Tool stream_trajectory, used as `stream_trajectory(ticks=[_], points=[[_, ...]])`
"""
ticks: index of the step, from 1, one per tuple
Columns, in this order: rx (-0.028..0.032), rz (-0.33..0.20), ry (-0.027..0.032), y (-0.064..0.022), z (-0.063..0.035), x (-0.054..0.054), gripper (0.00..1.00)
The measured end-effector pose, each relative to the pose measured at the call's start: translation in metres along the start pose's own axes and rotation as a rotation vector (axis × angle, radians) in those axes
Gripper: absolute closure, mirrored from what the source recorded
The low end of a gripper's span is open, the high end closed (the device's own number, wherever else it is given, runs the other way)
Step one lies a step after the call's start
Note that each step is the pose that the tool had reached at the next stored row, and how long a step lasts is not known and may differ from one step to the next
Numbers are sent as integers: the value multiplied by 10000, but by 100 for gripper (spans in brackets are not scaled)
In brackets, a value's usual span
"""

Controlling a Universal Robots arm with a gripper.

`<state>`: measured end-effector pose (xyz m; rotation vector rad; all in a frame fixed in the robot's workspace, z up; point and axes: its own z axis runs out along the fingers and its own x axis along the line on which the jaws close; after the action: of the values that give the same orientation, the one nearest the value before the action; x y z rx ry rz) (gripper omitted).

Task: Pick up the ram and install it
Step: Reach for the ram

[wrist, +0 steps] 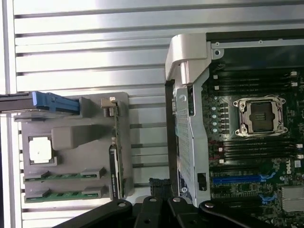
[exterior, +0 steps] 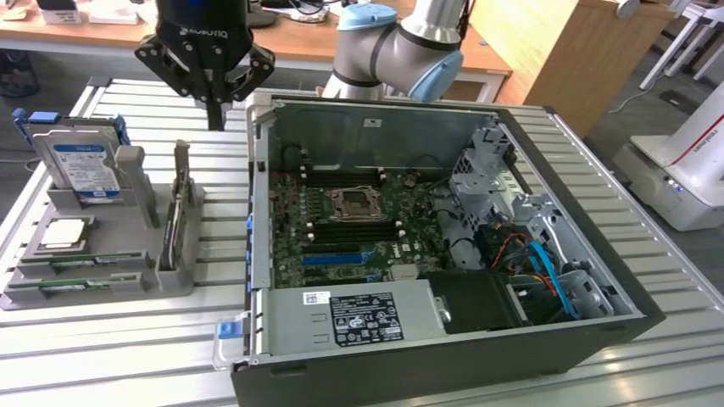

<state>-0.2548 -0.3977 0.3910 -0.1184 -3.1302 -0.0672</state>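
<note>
Two ram sticks sit in a grey holder (exterior: 169, 275) to the exterior view's left of the open computer case (exterior: 453, 356). A graphics card (exterior: 178, 212) (wrist: 115, 166) stands on edge along the holder's side nearest the case. Two green ram strips (exterior: 77, 265) (wrist: 64, 176) lie in slots at the holder's near end. My gripper (exterior: 215, 123) (wrist: 159, 190) hangs shut with nothing in it. It is above the table just behind the holder's far corner, beside the case wall. Empty black memory slots (exterior: 345, 225) (wrist: 256, 151) flank the processor socket (exterior: 354, 203) (wrist: 262, 115) on the motherboard.
The holder also carries an upright hard drive (exterior: 81, 170) with a blue-white label and a square silver processor chip (exterior: 66, 233) (wrist: 40, 149). Inside the case are a power supply (exterior: 356, 318), drive cages and cables (exterior: 543, 263). A wooden desk stands behind the slatted metal table (exterior: 114, 356).
</note>
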Motion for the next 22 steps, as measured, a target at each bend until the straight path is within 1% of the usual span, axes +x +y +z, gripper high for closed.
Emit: stream_trajectory(ticks=[22], points=[[9,5,122,-30,9,444,89]])
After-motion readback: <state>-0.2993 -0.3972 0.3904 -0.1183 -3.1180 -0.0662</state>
